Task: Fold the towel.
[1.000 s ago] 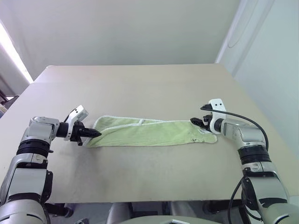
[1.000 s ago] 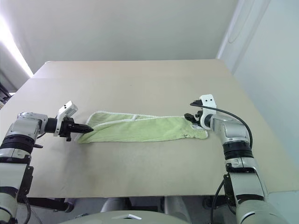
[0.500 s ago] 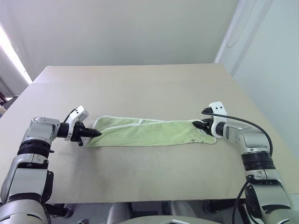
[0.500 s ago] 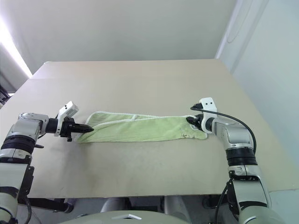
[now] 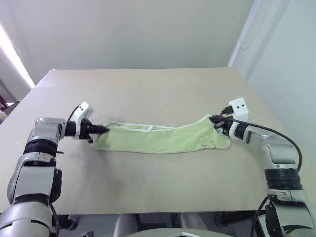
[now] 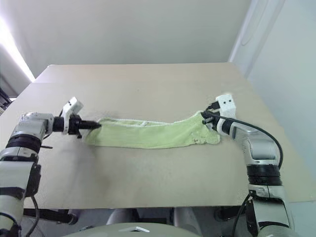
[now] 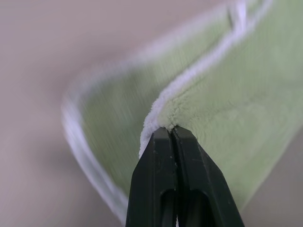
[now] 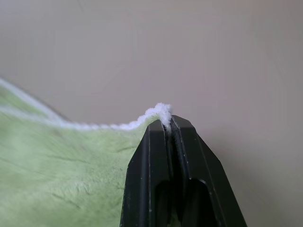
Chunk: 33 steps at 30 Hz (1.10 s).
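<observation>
Over the table (image 5: 158,187), each tool, left (image 5: 101,129) and right (image 5: 213,119), pinches the towel (image 5: 158,140).

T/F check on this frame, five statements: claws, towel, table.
1. The left claw is shut on the towel. True.
2. The right claw hangs open above the towel. False: it is shut on the towel's hem at the right end.
3. The towel lies flat on the table along its whole length. False: both pinched ends are raised, and the middle sags to the tabletop.
4. The towel stretches between the two claws. True.
5. A second cloth lies at the far edge of the table. False: the towel is the one cloth there.
</observation>
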Motion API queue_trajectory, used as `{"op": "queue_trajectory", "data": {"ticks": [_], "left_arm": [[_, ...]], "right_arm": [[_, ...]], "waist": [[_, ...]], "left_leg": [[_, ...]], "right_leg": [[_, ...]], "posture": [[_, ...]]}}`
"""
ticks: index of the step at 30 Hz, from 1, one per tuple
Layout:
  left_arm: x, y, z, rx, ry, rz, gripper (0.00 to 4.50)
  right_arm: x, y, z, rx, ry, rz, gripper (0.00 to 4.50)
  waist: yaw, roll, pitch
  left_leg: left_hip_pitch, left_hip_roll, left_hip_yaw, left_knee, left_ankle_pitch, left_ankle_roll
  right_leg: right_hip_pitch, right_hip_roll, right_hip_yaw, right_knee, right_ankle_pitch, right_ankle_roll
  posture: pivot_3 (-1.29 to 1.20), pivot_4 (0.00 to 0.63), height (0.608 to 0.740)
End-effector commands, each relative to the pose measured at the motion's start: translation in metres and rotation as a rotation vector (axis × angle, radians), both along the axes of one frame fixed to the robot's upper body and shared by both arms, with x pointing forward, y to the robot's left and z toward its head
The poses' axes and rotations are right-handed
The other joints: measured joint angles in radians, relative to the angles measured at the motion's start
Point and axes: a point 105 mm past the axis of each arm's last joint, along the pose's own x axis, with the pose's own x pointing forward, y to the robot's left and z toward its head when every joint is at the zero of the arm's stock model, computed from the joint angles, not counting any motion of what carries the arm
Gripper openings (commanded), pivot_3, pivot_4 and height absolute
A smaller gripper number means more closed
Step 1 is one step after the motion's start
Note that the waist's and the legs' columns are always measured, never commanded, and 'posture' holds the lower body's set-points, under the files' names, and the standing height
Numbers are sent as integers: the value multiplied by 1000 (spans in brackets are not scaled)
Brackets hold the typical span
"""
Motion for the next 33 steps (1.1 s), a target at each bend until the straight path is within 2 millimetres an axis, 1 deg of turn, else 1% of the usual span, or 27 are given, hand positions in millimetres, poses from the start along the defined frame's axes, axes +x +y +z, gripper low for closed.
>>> {"op": "queue_trajectory", "data": {"ticks": [1,3,5,9,12,15,17,20,22,23,24,27,29,30,32,33], "left_arm": [[26,0,42,-84,-172,104,0],[38,-5,59,-128,-238,156,0],[44,-10,69,-143,-275,169,0],[54,-19,77,-118,-329,180,0],[65,-23,85,-96,-383,237,0],[77,-24,96,-49,-462,336,0],[84,-23,107,-22,-523,404,0],[87,-25,121,20,-579,387,0],[86,-23,130,32,-608,377,0],[84,-21,133,43,-615,357,0],[83,-20,135,51,-619,341,0],[74,-13,138,60,-615,263,0],[66,-6,130,94,-586,204,0],[60,-2,122,120,-553,155,0],[44,2,102,146,-465,30,0],[36,5,95,148,-419,-25,0]], "right_arm": [[-1,-4,41,-3,-155,7,50],[4,-8,50,2,-185,-21,50],[12,-14,56,8,-209,-62,50],[37,-31,69,-8,-280,-208,50],[55,-42,77,-10,-322,-297,50],[72,-50,87,-5,-359,-374,50],[81,-52,98,5,-402,-403,50],[84,-50,113,39,-463,-373,50],[80,-49,122,79,-508,-342,50],[75,-50,123,91,-521,-318,50],[71,-50,123,96,-528,-302,50],[48,-48,115,97,-557,-212,50],[30,-42,98,84,-505,-120,50],[17,-35,87,64,-478,-48,50],[-18,-16,61,33,-399,131,50],[-33,-10,52,31,-365,189,50]], "waist": [[-1,0,0],[-1,0,0],[-3,0,0],[-3,0,0],[-2,0,0],[-2,0,0],[-1,0,0],[-2,0,0],[-3,0,0],[-4,0,0],[-4,0,0],[-3,0,0],[-1,0,0],[-1,0,0],[0,1,0],[-1,1,0]], "left_leg": [[0,0,0,0,0,0],[1,0,0,0,0,0],[1,0,0,0,0,0],[1,0,0,0,0,0],[1,0,0,0,0,0],[0,0,1,0,0,0],[-1,-1,1,0,0,0],[-2,-1,1,-1,0,0],[-2,-1,1,-1,0,0],[-2,-1,1,-2,0,0],[-2,-1,1,-2,0,0],[-4,-1,1,-2,0,0],[-5,-1,1,-2,0,0],[-5,-1,1,-2,0,0],[-4,-1,1,-1,0,0],[-4,-1,1,-1,0,0]], "right_leg": [[0,0,0,0,0,0],[0,0,0,0,0,0],[0,0,0,0,0,0],[0,1,1,0,0,0],[0,1,1,0,0,-1],[-1,1,1,0,1,-1],[-2,1,2,0,1,-1],[-3,1,2,0,2,-1],[-4,2,2,1,3,1],[-4,2,2,1,3,2],[-5,2,2,1,2,2],[-6,2,2,2,1,3],[-7,2,2,3,1,3],[-7,1,2,3,1,3],[-7,1,2,4,0,1],[-7,1,2,4,-2,-1]], "posture": [[0,0,683],[0,0,683],[0,0,683],[0,0,683],[0,0,683],[0,0,683],[0,0,683],[0,0,683],[0,0,683],[0,0,683],[0,0,683],[0,0,683],[0,0,683],[0,0,683],[0,0,683],[0,0,683]]}}
